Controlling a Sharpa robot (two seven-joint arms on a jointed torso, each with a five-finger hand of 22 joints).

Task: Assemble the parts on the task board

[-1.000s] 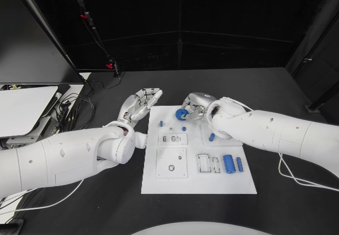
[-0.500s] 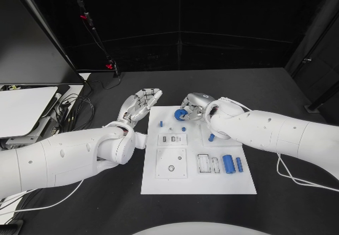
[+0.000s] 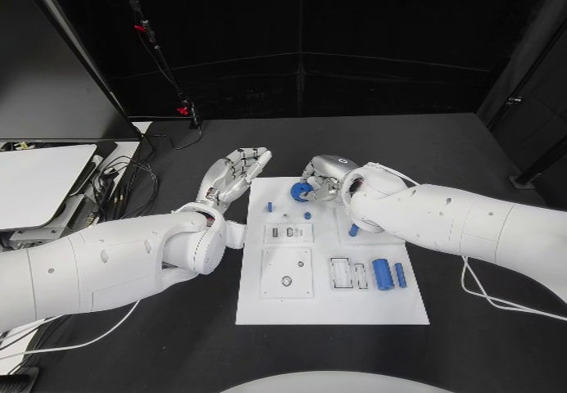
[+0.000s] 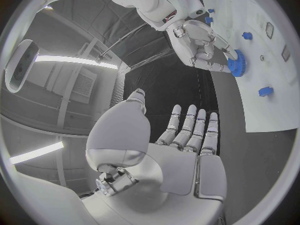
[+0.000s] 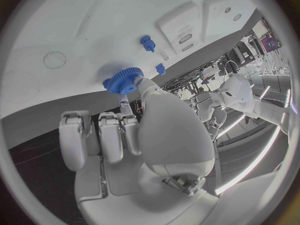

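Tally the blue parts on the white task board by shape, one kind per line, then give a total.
Blue gear, pinched by the right hand: 1
Large blue cylinder: 1
Slim blue rod: 1
Small blue pegs: 3
Total on the task board: 6 blue parts. The left hand holds none.

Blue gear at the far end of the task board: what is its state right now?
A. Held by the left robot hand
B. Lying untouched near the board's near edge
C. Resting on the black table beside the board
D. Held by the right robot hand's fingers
D: the right robot hand has its fingers on the blue gear over the task board, while the left robot hand is open beside the board.
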